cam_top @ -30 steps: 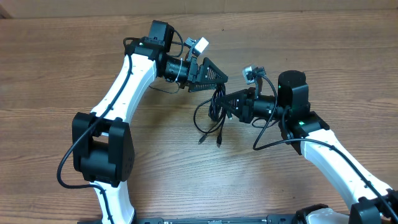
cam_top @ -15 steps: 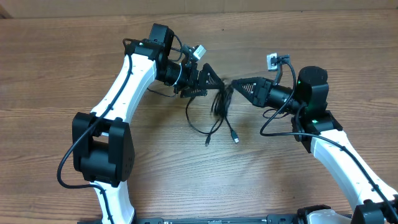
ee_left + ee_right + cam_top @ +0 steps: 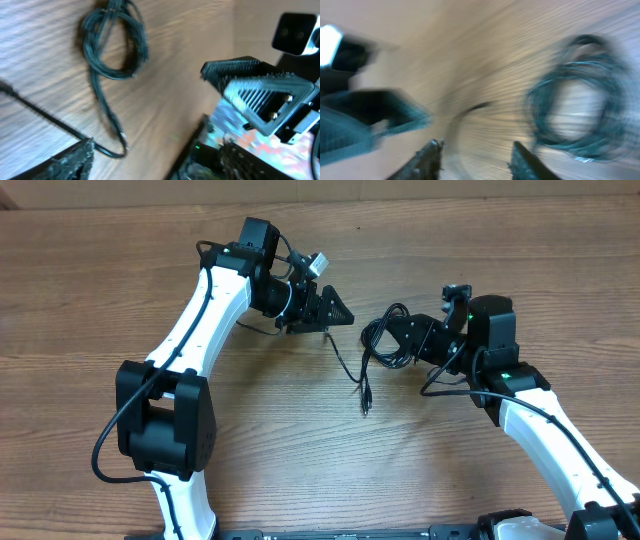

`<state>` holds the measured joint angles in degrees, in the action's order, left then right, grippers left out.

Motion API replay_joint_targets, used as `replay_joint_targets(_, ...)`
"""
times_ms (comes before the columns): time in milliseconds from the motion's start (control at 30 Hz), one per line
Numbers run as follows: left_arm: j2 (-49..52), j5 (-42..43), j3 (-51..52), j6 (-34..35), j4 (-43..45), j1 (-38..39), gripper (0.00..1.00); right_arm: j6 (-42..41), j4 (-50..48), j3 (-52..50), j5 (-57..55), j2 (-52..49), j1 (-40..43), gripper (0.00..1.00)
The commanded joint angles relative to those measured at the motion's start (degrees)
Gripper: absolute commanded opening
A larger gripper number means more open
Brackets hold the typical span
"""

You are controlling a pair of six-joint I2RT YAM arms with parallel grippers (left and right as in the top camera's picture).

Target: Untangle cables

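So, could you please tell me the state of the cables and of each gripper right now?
cables: a looped bunch lying beside the right gripper, plus a cord trailing across the table toward the left gripper.
left gripper: open, with a cord on the table below.
right gripper: open, nothing between its fingers; the view is blurred.

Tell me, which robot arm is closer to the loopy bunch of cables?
Right. The right gripper sits against the coiled bundle in the overhead view. The left gripper is apart from it, on its other side.
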<state>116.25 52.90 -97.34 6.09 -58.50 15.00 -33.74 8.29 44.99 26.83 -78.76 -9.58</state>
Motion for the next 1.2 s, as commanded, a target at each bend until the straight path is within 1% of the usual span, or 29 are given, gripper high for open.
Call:
replay_joint_targets(0, -1.62, -8.11, -0.61, 1.77, 0.39, 0.46, 0.86, 7.08, 1.88, 0.39, -15.32, 0.26, -0.04, 0.50)
replay_joint_targets(67, -1.62, -9.79, -0.61, 2.64, 1.07, 0.55, 0.87, 12.17, 2.16, 0.39, -15.93, -0.70, -0.04, 0.55)
replay_joint_targets(100, -1.62, -10.54, -0.61, 3.28, 1.90, 0.61, 0.87, 13.35, 2.14, 0.39, -15.85, -1.22, -0.04, 0.57)
replay_joint_targets(167, -1.62, -12.24, -0.61, 3.37, 3.74, 0.90, 0.86, 14.93, 2.10, 0.39, -14.19, -2.60, -0.20, 0.58)
replay_joint_targets(200, -1.62, -13.53, -0.61, 3.34, 4.46, 1.07, 0.86, 17.35, 1.97, 0.39, -12.39, -3.23, -0.50, 0.58)
replay_joint_targets(233, -1.62, -17.25, -0.61, 3.37, 5.60, 1.40, 0.82, 24.04, 1.79, 0.39, -8.70, -4.42, -1.57, 0.58)
replay_joint_targets(300, -1.62, -21.53, -0.61, 3.37, 6.36, 1.60, 0.66, 30.60, 1.51, 0.39, -6.08, -5.66, -3.69, 0.62)
replay_joint_targets(333, -1.60, -25.62, -0.61, 3.63, 6.60, 1.57, 0.58, 35.76, 1.25, 0.39, -6.25, -6.62, -6.25, 0.65)
replay_joint_targets(367, -1.62, -28.24, -0.61, 5.40, 6.67, 1.44, 0.58, 38.42, 0.98, 0.39, -6.71, -7.15, -7.65, 0.65)
replay_joint_targets(433, -1.62, -32.11, -0.61, 9.66, 6.71, 0.74, 0.60, 42.93, 0.28, 0.39, -8.94, -7.96, -10.43, 0.65)
replay_joint_targets(533, -1.62, -34.25, -0.61, 13.64, 6.73, -0.79, 0.73, 47.17, -1.64, 0.39, -16.81, -9.16, -13.77, 0.66)
replay_joint_targets(567, -1.62, -34.23, -0.61, 14.40, 6.73, -1.40, 0.80, 47.76, -2.93, 0.39, -20.00, -9.99, -14.64, 0.66)
replay_joint_targets(600, -1.62, -34.23, -0.61, 14.82, 6.73, -1.81, 0.84, 47.76, -4.07, 0.39, -21.53, -10.64, -15.04, 0.68)
replay_joint_targets(700, -1.62, -34.25, -0.61, 14.95, 6.71, -2.84, 0.95, 49.09, -8.90, 0.42, -21.88, -13.97, -15.17, 0.69)
replay_joint_targets(767, -1.62, -34.27, -0.61, 14.93, 6.73, -2.89, 1.00, 49.07, -11.34, 0.42, -21.90, -15.65, -15.08, 0.68)
replay_joint_targets(800, -1.62, -34.27, -0.61, 14.93, 6.75, -2.89, 1.00, 49.00, -11.96, 0.42, -21.86, -16.24, -15.08, 0.66)
replay_joint_targets(900, -1.62, -34.64, -0.61, 14.91, 6.75, -2.89, 0.99, 48.57, -11.58, 0.42, -21.81, -18.75, -15.10, 0.55)
replay_joint_targets(967, -1.62, -35.63, -0.61, 14.91, 6.75, -2.89, 1.00, 48.33, -10.36, 0.42, -21.73, -20.39, -15.10, 0.51)
replay_joint_targets(1033, -1.62, -35.78, -0.61, 14.91, 6.69, -2.89, 1.00, 47.01, -7.50, 0.42, -21.62, -21.27, -15.10, 0.39)
replay_joint_targets(1167, -1.62, -35.78, -0.61, 14.91, 6.49, -2.89, 1.00, 44.65, -1.75, 0.42, -19.56, -21.07, -15.10, 0.09)
